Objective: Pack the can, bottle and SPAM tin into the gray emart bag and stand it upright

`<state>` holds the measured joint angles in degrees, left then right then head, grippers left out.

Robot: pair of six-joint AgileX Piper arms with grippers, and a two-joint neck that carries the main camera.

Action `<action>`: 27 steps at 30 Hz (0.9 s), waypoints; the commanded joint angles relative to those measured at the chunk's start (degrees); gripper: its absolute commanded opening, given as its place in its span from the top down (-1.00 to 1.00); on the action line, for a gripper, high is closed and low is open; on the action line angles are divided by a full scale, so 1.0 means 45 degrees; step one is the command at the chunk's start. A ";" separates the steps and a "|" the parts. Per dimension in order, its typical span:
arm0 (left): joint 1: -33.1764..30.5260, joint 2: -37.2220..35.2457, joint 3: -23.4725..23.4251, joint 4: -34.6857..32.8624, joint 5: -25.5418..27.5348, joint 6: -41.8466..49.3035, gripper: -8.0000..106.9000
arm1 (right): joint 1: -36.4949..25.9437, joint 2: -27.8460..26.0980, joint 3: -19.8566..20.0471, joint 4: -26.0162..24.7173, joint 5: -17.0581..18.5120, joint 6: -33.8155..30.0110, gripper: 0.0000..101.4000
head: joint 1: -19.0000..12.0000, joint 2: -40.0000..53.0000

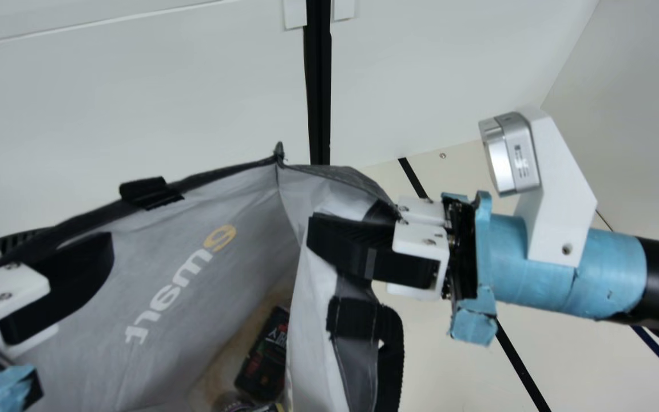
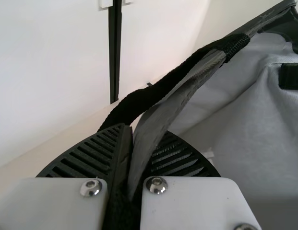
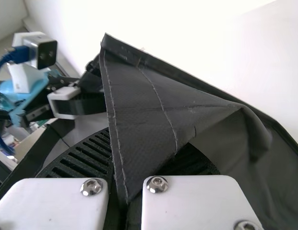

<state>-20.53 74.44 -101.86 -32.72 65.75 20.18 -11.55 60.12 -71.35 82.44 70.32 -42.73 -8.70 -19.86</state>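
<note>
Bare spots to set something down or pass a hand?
Set-down: cream table between the bag and black strip, below the right arm in the main view. Hand: likely down the bag's open mouth between left gripper and right gripper. Crowded: both gripped rims, and the bag's bottom around the dark pack.

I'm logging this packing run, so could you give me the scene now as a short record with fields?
Bag: gray, mouth open
Left claw: shut on the bag's rim
Right claw: shut on the rim, apart from the left
Inside: dark item with red and white print; part of another item next to it
Which items: cannot tell
Strap: black, hanging outside the bag
Bag upright: cannot tell, base hidden
</note>
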 commanded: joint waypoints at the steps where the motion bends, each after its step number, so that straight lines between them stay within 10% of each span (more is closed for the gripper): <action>1: -0.0090 -0.0088 -0.0087 0.0037 0.0203 -0.0104 1.00 | -0.0008 -0.0225 -0.0036 -0.0084 -0.0093 0.0317 1.00 | -0.0289 -0.0030; 19: -0.1122 -0.0313 -0.0622 0.0356 0.0922 -0.0834 1.00 | 0.0187 -0.1688 -0.0401 -0.1022 -0.0093 0.2131 1.00 | -0.0289 -0.0030; 27: -0.1272 0.0261 0.0352 -0.0203 0.0922 -0.0684 1.00 | 0.0668 -0.1498 0.0168 -0.3731 -0.0093 0.2947 1.00 | -0.0289 -0.0030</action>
<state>-26.31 75.27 -101.32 -33.06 70.00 16.88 -8.75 53.21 -71.47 70.17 69.97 -29.52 -8.61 -19.95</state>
